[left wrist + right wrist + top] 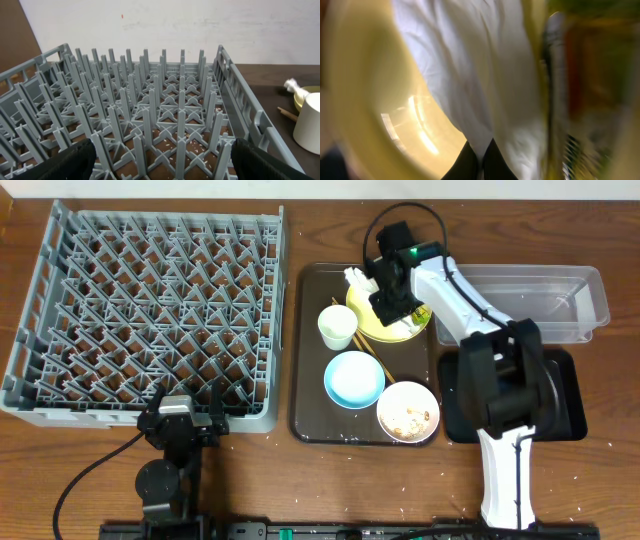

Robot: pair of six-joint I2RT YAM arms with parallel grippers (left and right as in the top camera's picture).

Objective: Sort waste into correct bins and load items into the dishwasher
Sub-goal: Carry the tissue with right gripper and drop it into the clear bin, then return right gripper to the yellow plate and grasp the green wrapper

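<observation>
1. Status, by judgement: early stage; the views show no item loaded and no waste binned.
2. Dishwasher rack (pixel 150 310), upper left of the overhead view: its pegs carry no dishes; the left wrist view shows only pale specks on its floor.
3. Bins: the clear tub (pixel 545 300), upper right, appears empty; the black tray (pixel 572 395), lower right, lies largely under the right arm, so its contents cannot be told.
4. Items, all on the brown serving tray (pixel 312 380) at centre: yellow plate (pixel 385 332); white cup (pixel 338 327); light blue bowl (pixel 354 378); white bowl (pixel 408 411), holding food scraps; chopsticks (pixel 362 343), beside the cup.
5. Waste: the paper napkin (pixel 470 75) lies across the plate; the snack wrapper (pixel 419 313) sits at the plate's right edge; pale grains dot the tabletop (pixel 330 480) at lower centre.
6. Right end effector (pixel 388 288): above the plate, fingers closed and pinching the napkin at the bottom of the right wrist view; that view is blurred, so whether the napkin is off the plate cannot be told.
7. Left end effector (pixel 185 415): lower left, jaws spread wide, holding nothing, facing the rack.
8. Remaining, by judgement: bin the napkin, wrapper and scraps; load the plate, cup, both bowls and chopsticks into the rack.
</observation>
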